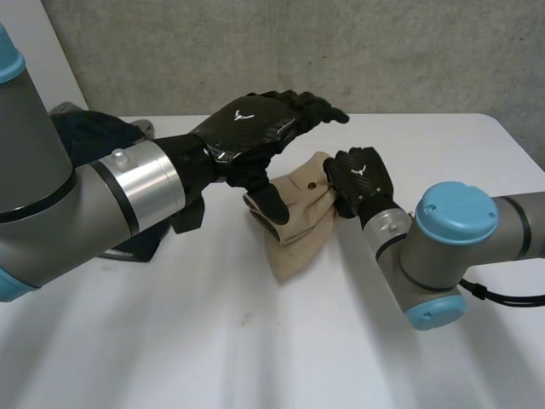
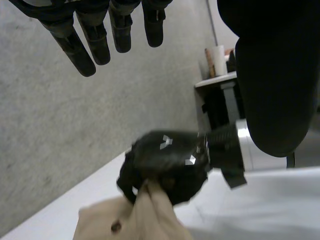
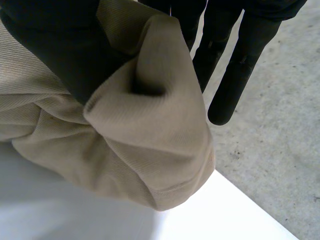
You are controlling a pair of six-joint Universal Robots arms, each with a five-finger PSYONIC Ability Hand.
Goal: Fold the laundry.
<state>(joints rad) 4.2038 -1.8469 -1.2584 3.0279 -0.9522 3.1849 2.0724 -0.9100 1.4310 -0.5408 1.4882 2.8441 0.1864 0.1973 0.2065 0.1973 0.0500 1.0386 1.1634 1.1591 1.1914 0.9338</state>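
Surroundings: dark blue clothes pile [image 1: 94, 141] on the white bench [image 1: 213, 341], behind the left arm, well apart from all fingers.
In the way: left hand [image 1: 251, 123] hangs over the tan garment [image 1: 298, 226], hiding part of it.
Left fingers [image 2: 82, 47]: straight, spread, holding nothing.
Right hand [image 1: 358, 175]: fingers [image 3: 241, 65] and thumb clamped on the garment's edge.
Garment: hanging from the right hand above the bench.
Background: white cup [image 2: 217, 59] on a dark side table [image 2: 220, 100].

Beige garment [image 1: 298, 230] hanging from right hand above white table [image 1: 255, 341]
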